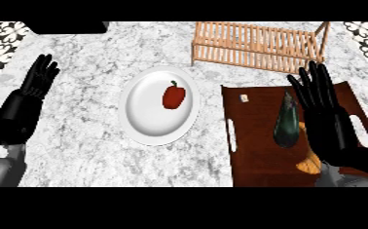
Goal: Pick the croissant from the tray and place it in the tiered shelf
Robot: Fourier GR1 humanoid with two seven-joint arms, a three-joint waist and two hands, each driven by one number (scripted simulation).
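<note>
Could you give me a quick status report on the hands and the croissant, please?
Left hand open, resting at left edge. Right hand open over tray. Croissant on tray, half hidden. Eggplant beside it.

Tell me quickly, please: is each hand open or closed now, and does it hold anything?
Left hand: open, holds nothing, resting at the left edge.
Right hand: open, holds nothing, above the tray.

Marble counter (79,125), white plate (147,122), brown tray (255,143), wooden tiered shelf (251,47)
</note>
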